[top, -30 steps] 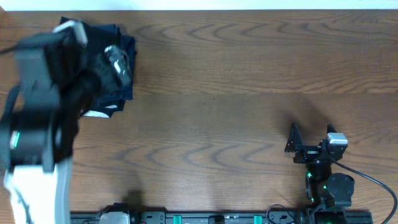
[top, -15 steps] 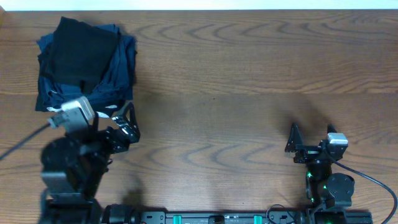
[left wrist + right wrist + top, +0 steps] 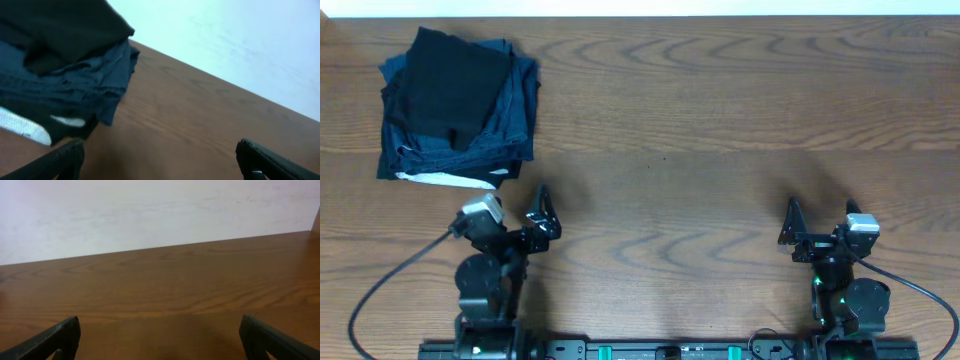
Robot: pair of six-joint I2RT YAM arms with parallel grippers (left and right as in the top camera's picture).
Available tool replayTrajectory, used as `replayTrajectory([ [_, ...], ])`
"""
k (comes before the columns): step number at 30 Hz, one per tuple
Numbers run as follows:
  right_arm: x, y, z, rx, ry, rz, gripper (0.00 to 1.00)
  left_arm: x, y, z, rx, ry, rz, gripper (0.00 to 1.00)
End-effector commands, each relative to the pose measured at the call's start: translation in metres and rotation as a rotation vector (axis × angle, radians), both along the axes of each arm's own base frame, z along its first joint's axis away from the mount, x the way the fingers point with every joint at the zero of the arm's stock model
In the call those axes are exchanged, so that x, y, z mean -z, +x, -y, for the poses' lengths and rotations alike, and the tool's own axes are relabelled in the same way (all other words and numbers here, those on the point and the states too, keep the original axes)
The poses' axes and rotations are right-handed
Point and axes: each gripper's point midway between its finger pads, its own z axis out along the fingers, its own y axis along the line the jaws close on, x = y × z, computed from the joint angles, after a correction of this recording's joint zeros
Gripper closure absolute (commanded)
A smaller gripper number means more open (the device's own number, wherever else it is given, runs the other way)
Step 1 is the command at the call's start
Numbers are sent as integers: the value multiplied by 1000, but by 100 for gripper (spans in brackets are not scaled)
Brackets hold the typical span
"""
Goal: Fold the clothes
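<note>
Item one: left gripper (image 3: 515,212), near edge of the table (image 3: 700,150), left side, jaws spread wide and grasping nothing; its wrist view shows the folded pile at upper left, bare wood and the pale wall. Item two: right gripper (image 3: 820,215), same near edge, right side, likewise released and empty, pointed across the table toward the wall (image 3: 150,215). Both sit low over their bases in what reads as a parked pose, clear of any cloth (a sensible place to be if the work is finished, though that is my judgement, not a certainty). Item three: black T-shirt (image 3: 455,75), folded into a compact, roughly square packet, lying at the far left corner on top of a pile. Item four: navy-blue folded garments (image 3: 515,110), directly under the shirt and sticking out past it to the right and front. Item five: a white layer (image 3: 440,178), showing as a thin strip along the pile's near edge, at the bottom. The stacking looks deliberate: finished pieces are kept together in a corner, out of the arms' working area. The left gripper is near the pile's front edge but apart from it. Item six: cables (image 3: 380,290) looping from each arm toward the base rail. Surface: brown wood-grain top, flat, bare across the middle and right. Room: a plain pale wall behind the far edge; nothing more can be made out.
</note>
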Motion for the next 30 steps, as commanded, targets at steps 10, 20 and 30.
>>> replayTrajectory([
  [10, 0, 0, -1, 0, -9, 2, 1, 43, -6, -16, -92, 29, -9, 2],
  [20, 0, 0, -1, 0, -9, 2, 1, 47, -7, -20, -76, 192, -33, 2],
  [30, 0, 0, -1, -1, -9, 2, 1, 38, -14, -19, -52, 304, 13, 2],
])
